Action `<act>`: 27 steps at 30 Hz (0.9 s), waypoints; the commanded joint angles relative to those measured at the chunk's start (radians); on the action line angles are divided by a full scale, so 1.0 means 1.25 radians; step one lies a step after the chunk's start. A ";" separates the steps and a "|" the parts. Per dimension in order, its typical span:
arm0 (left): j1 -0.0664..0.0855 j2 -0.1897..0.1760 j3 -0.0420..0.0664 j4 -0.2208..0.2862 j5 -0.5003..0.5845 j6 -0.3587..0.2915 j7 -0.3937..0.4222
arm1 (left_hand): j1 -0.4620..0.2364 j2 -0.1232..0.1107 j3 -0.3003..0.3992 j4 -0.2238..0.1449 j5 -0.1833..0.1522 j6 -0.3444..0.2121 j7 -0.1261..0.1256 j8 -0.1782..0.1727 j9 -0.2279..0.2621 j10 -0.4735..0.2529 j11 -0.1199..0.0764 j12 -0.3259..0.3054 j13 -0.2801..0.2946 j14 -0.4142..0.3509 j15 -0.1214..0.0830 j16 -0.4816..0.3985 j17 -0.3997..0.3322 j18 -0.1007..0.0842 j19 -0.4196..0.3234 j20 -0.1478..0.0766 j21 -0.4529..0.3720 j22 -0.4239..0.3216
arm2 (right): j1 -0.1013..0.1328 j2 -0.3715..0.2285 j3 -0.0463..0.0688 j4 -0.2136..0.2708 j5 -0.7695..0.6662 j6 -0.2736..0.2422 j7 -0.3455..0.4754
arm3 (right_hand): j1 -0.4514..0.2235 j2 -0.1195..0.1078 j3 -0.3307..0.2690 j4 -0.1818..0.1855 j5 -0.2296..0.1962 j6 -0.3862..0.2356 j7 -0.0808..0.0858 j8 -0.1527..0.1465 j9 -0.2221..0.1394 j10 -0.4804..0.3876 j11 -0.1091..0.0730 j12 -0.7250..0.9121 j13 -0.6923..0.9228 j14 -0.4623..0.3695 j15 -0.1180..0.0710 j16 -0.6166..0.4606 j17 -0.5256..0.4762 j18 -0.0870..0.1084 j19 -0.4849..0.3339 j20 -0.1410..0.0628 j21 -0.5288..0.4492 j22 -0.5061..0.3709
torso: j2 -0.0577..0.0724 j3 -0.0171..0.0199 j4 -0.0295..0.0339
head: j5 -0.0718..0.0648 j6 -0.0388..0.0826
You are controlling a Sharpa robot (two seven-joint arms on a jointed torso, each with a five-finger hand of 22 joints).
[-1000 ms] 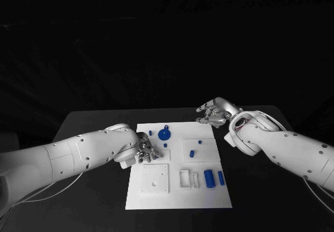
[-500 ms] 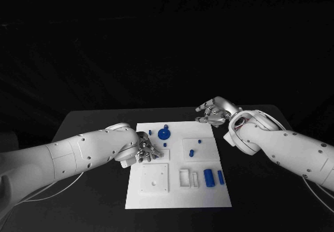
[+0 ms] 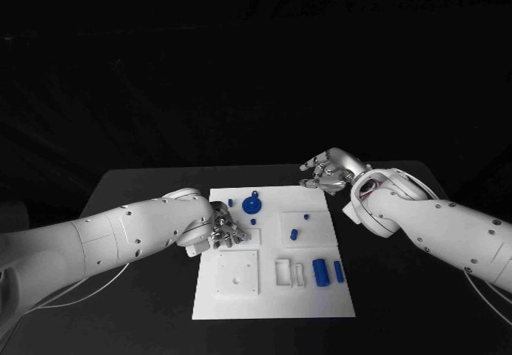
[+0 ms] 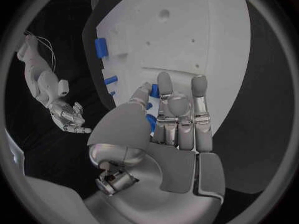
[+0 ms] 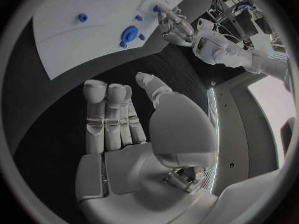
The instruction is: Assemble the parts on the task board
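The white task board (image 3: 272,296) lies in the middle of the black table. My left hand (image 3: 222,228) hovers over the board's left side and pinches a small blue part (image 4: 152,115) between thumb and fingers. On the board are a round blue part (image 3: 251,205), a small blue peg (image 3: 294,234), a blue cylinder (image 3: 319,271) and a blue bar (image 3: 338,271). My right hand (image 3: 333,170) hangs beyond the board's far right corner, over the table, fingers apart and holding nothing. In the right wrist view that hand (image 5: 124,119) faces the board (image 5: 74,30) from a distance.
A raised white square (image 3: 237,272) and a white slotted frame (image 3: 286,272) sit on the near half of the board. Bare black table (image 3: 139,192) lies on both sides of the board. My left forearm (image 3: 118,237) crosses the table's left side.
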 commanded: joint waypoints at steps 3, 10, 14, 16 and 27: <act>-0.005 -0.004 -0.003 0.007 -0.002 0.002 0.000 | 0.012 0.009 0.031 -0.023 0.072 -0.008 -0.001 -0.005 -0.008 0.034 -0.004 -0.004 -0.002 0.002 -0.004 0.000 -0.004 -0.011 -0.001 -0.003 0.004 0.013 | -0.001 0.000 0.000 0.001 -0.002 0.010 0.007 | -0.009 -0.003 0.004 0.002 0.006 0.006 0.000 -0.001 0.001 0.001 -0.006 0.000 -0.001 0.002 -0.003 -0.003 -0.001 0.007 0.011 -0.002 -0.001 0.057 | 0.000 0.0005 -0.0002 | 0.000 0.001; -0.006 -0.009 -0.003 0.019 0.000 -0.002 0.007 | -0.018 0.016 0.088 -0.076 0.134 -0.018 0.002 0.003 0.004 0.035 -0.003 -0.008 -0.004 0.001 -0.003 -0.003 -0.007 -0.009 -0.003 -0.003 0.007 0.014 | -0.004 0.000 0.000 0.000 -0.002 0.011 0.007 | -0.009 -0.003 0.004 0.002 0.007 0.006 0.000 -0.001 0.001 0.001 -0.006 0.000 -0.001 0.002 -0.003 -0.003 -0.001 0.007 0.012 -0.002 -0.001 0.057 | 0.001 0.0003 -0.0001 | 0.001 0.002; -0.006 -0.012 -0.003 0.025 0.000 -0.005 0.010 | -0.026 0.023 0.101 -0.092 0.150 -0.020 0.003 0.006 0.008 0.035 -0.003 -0.007 -0.004 0.002 -0.003 -0.002 -0.006 -0.008 -0.003 -0.002 0.008 0.014 | -0.006 0.000 0.000 0.000 -0.001 0.012 0.007 | -0.009 -0.003 0.005 0.002 0.008 0.007 0.000 -0.001 0.001 0.002 -0.006 0.000 0.000 0.002 -0.003 -0.003 -0.001 0.007 0.012 -0.002 0.000 0.057 | 0.000 0.0008 0.0003 | 0.001 0.002; -0.005 -0.014 -0.003 0.028 0.000 -0.006 0.011 | -0.028 0.025 0.104 -0.098 0.152 -0.020 0.003 0.006 0.009 0.035 -0.003 -0.005 -0.004 0.003 -0.003 0.000 -0.003 -0.007 -0.003 -0.002 0.009 0.014 | -0.006 -0.001 0.000 0.000 -0.001 0.012 0.007 | -0.009 -0.003 0.005 0.002 0.008 0.007 0.000 -0.001 0.001 0.002 -0.006 0.000 0.000 0.002 -0.003 -0.003 -0.001 0.007 0.012 -0.002 0.000 0.057 | 0.000 0.0007 0.0005 | 0.001 0.002; -0.005 -0.024 -0.001 0.045 0.000 -0.015 0.014 | -0.032 0.035 0.119 -0.128 0.167 -0.011 0.003 0.005 0.008 0.036 -0.003 0.008 -0.005 0.011 -0.002 0.013 0.016 -0.003 -0.002 0.000 0.014 0.014 | -0.009 0.001 0.000 -0.004 0.000 0.016 0.007 | -0.010 -0.003 0.005 0.002 0.010 0.007 0.000 -0.001 0.001 0.002 -0.006 0.000 0.000 0.003 -0.003 -0.002 -0.001 0.007 0.012 -0.002 0.001 0.057 | -0.001 0.0009 0.0002 | 0.004 0.003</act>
